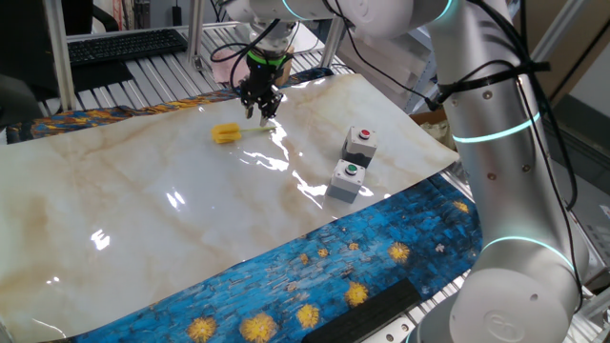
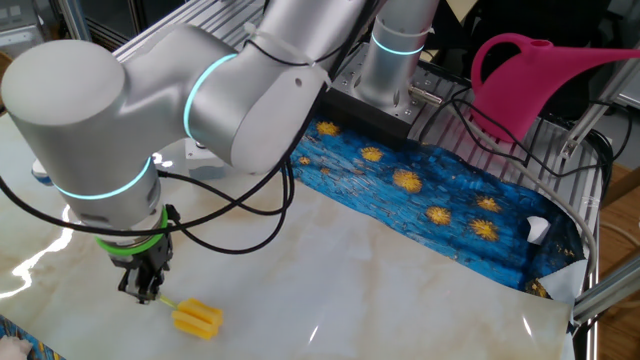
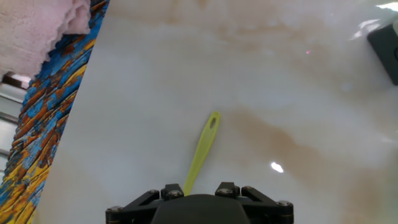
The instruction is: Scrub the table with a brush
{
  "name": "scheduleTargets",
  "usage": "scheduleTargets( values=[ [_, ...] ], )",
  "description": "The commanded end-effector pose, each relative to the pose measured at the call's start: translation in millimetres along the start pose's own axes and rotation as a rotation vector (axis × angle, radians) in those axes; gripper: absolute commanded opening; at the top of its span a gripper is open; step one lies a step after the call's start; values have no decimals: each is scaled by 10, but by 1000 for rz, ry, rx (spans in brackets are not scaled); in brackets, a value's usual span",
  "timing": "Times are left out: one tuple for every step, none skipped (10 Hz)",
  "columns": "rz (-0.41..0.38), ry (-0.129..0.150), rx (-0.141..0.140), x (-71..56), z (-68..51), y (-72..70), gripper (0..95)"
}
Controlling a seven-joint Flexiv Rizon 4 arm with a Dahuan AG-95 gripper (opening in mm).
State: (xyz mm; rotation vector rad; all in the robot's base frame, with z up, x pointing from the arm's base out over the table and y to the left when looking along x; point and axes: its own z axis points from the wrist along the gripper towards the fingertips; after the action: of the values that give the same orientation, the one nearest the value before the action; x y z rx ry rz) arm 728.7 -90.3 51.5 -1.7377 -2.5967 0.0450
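Observation:
The yellow brush [image 1: 227,133] lies flat on the cream marble table [image 1: 143,210], its thin handle pointing toward my gripper [image 1: 260,110]. The gripper hangs just above the handle's end with its fingers apart, holding nothing. In the other fixed view the gripper [image 2: 145,288] stands right by the handle tip and the blocky brush head [image 2: 197,318] rests on the table [image 2: 400,290]. In the hand view the handle [image 3: 204,146] lies free on the table [image 3: 155,74]. The brush head is hidden under the gripper's base [image 3: 199,208] and the fingertips do not show.
Two grey button boxes [image 1: 359,143] [image 1: 348,181] stand on the slab's right part. Blue flowered cloth [image 1: 334,276] edges the table. A pink towel [image 3: 37,31] lies beyond the near cloth edge. A pink watering can [image 2: 540,70] stands off the table.

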Motion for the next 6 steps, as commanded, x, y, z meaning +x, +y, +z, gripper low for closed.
scheduleTargets(
  values=[
    [-4, -2, -3, -6, 54, 16, 380],
    [0, -2, -4, -8, 79, 19, 380],
    [1, -4, -6, -9, 96, 21, 380],
    [3, -7, -11, -9, 127, 20, 380],
    [4, -8, -16, -11, 151, 21, 380],
    [4, -8, -19, -15, 173, 24, 380]
  ],
)
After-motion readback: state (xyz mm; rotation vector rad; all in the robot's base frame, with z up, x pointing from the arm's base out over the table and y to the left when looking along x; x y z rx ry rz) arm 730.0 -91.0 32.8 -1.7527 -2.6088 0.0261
